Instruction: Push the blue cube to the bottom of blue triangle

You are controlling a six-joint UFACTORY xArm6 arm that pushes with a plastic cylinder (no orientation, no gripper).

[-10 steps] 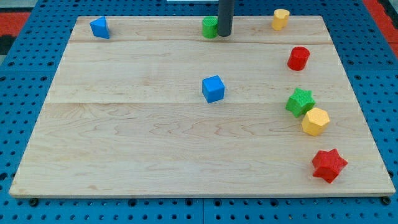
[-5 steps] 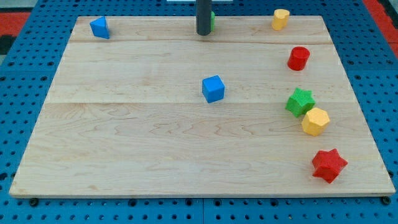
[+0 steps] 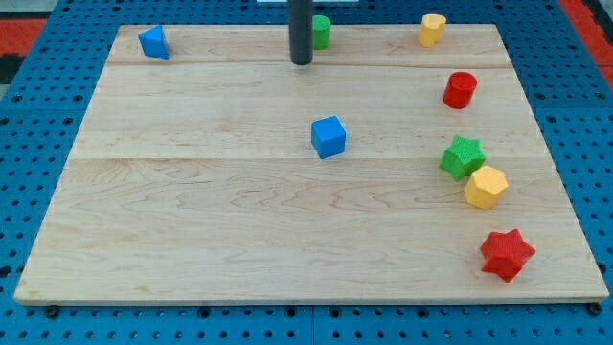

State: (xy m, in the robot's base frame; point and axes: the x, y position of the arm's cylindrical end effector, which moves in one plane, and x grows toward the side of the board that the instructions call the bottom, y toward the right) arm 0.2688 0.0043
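The blue cube (image 3: 329,137) sits near the middle of the wooden desk (image 3: 192,220), well apart from the blue triangle (image 3: 153,42) off at its ten o'clock in the far corner. My tip (image 3: 302,62) rests at the cube's twelve o'clock, just beside a green block (image 3: 321,32). No hand is fitted, only the rod.

Hidden and cut-off parts

The rod runs out of the view's top edge, so only its lower length down to my tip (image 3: 302,62) shows. It covers the left side of 1 green cylinder.
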